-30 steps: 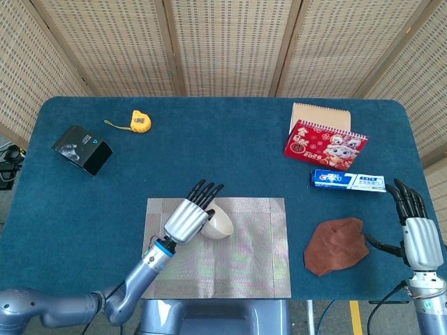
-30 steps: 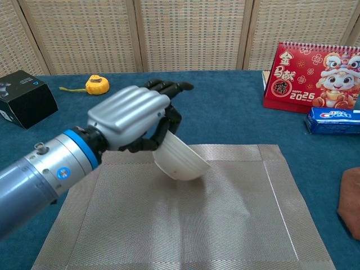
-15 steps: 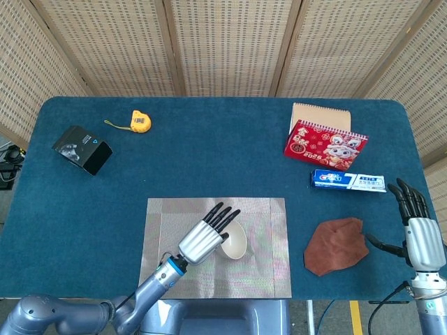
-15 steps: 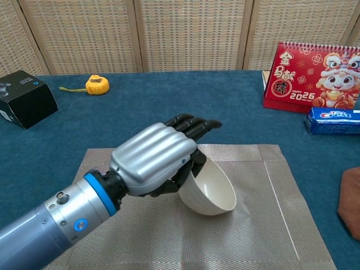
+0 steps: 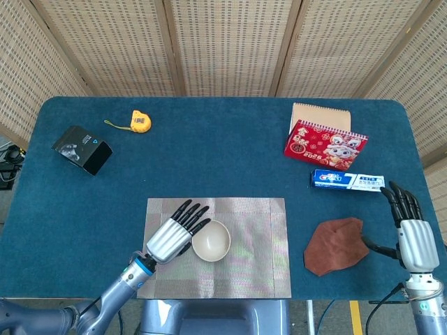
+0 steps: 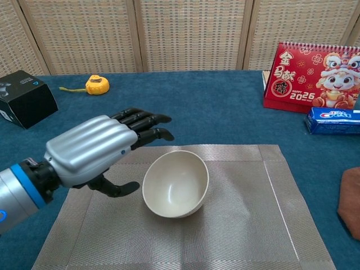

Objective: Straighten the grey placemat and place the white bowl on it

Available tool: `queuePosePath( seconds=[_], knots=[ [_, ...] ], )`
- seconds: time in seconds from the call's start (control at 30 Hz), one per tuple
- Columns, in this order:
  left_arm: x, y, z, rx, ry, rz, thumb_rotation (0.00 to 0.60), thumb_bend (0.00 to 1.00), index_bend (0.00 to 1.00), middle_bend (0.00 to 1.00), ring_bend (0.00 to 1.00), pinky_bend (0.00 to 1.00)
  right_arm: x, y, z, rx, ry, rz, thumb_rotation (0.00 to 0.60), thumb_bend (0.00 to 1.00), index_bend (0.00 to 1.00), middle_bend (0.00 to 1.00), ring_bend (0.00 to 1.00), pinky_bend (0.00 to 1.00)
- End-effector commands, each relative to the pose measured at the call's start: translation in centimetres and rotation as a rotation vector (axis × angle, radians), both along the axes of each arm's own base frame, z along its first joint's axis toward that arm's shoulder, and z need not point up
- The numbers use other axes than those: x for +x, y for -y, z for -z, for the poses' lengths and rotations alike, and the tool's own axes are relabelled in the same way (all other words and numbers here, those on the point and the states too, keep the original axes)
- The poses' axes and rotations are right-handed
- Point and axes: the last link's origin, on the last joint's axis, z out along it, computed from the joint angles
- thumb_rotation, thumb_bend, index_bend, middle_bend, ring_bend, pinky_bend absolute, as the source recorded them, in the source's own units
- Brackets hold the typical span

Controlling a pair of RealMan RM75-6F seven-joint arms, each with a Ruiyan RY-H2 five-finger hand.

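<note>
Silver hand, black fingers

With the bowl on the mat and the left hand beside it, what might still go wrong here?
The white bowl looks tilted on the grey woven placemat, so it may rock or roll. The left hand hangs open close beside it; its fingers might knock the rim on withdrawal and shift the bowl or mat.
</note>
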Motion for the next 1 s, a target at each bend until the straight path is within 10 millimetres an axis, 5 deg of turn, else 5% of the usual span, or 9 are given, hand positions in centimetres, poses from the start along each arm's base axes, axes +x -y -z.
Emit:
queuePosePath(
  seconds=[0.03, 0.4, 0.7, 1.0],
  knots=[
    [-1.7, 0.5, -2.1, 0.035, 0.011, -0.048, 0.6, 0.3, 0.13, 0.0, 0.0, 0.0, 0.0, -0.1, 0.3, 0.004, -0.009, -0.001, 0.6, 0.11, 0.11, 0.0, 0.0, 0.0],
    [-7.2, 2.0, -9.2, 0.189, 0.035, -0.25, 0.6, 0.29, 0.09, 0.0, 0.0, 0.0, 0.0, -0.2, 1.0, 0.025, -0.058, 0.007, 0.6, 0.1, 0.11, 0.0, 0.0, 0.0],
    [-13.1, 5.2, -15.6, 0.345, 0.0, -0.487, 0.6, 0.17, 0.02, 0.0, 0.0, 0.0, 0.1, -0.5, 1.9, 0.051, -0.103, 0.02, 0.6, 0.1, 0.11, 0.0, 0.0, 0.0],
    [-15.2, 6.4, -18.3, 0.404, 0.03, -0.577, 0.6, 0.17, 0.02, 0.0, 0.0, 0.0, 0.3, -0.7, 3.0, 0.081, -0.14, 0.023, 0.6, 0.1, 0.1, 0.0, 0.0, 0.0]
  ],
)
